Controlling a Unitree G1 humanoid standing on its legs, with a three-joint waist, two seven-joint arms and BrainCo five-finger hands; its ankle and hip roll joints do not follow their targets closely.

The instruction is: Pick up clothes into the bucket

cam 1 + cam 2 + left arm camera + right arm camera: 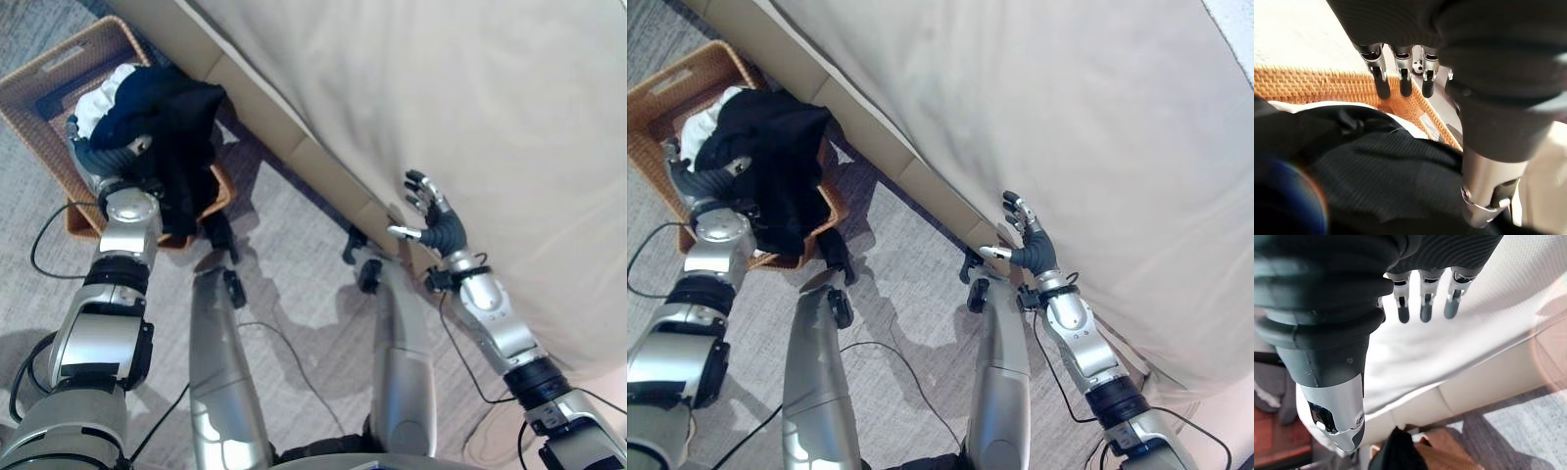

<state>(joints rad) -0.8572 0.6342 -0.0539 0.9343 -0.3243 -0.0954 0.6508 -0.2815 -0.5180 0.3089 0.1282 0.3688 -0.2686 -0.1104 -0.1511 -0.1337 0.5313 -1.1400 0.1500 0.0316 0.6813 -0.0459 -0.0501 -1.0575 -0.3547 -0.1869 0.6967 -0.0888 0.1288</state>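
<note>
The wicker basket (59, 73) stands on the carpeted floor (294, 284) just beside the bed's base; a black garment (167, 122) is heaped on a white one (98, 103) inside it, but a long fold of the black cloth reaches the basket's near rim. The left hand (1400, 73) hovers above the pile at that rim; in its wrist view the fingers are straight and relaxed, holding nothing, with the black cloth lying below them and the woven wall showing past the tips. The right hand (431, 211) is raised beside the edge of the beige bed cover (470, 108), its fingers spread wide and empty; its wrist view shows them apart from the sheet.

By my judgement the clothes are nearly in, and the trouble lies in that hanging fold; its weight could drag the rest of the black garment out over the rim if the pile is nudged. A push from the left hand made too near the rim might tip the light basket or shove it along the floor; cloth could also snag on the fingers as the hand lifts away and come out with it.
</note>
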